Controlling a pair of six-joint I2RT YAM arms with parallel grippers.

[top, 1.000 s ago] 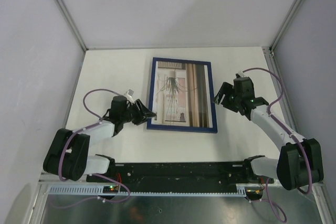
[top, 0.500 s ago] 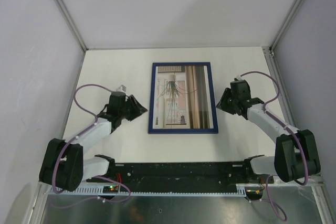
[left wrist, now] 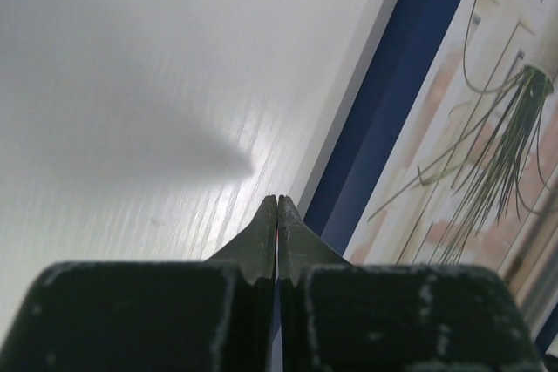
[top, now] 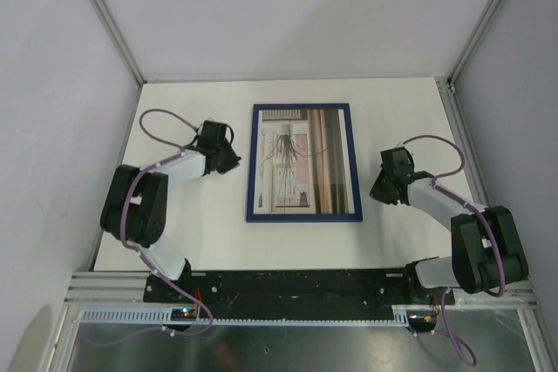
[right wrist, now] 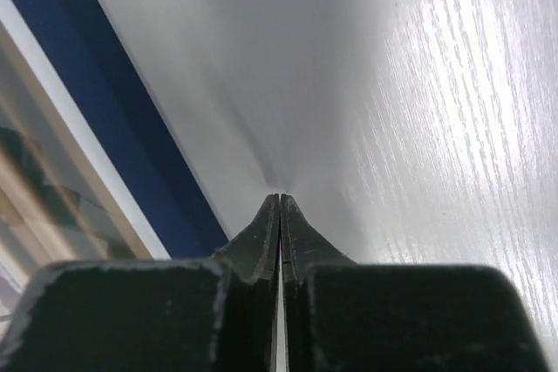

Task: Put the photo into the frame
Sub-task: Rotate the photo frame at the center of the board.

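Observation:
The navy-blue frame [top: 251, 163] lies flat in the middle of the white table, face up. The photo [top: 303, 161], a window scene with a spindly plant, sits inside it. My left gripper [top: 234, 161] is shut and empty, just off the frame's left edge. My right gripper [top: 380, 187] is also shut and empty, just off the right edge. In the left wrist view the closed tips [left wrist: 277, 199] hover low over the table beside the blue rail [left wrist: 384, 111] and the print [left wrist: 488, 128]. In the right wrist view the closed tips [right wrist: 280, 198] sit beside the blue rail [right wrist: 105, 102].
White walls and aluminium posts [top: 113, 28] enclose the table on the left, back and right. The black mounting rail [top: 296, 285] for the arms runs along the near edge. Purple cables [top: 161, 119] loop off both wrists.
Both grippers went from open to shut. The left arm folded back and its gripper moved farther up the frame's left side. The right gripper drew back from the frame's right edge. The frame straightened slightly.

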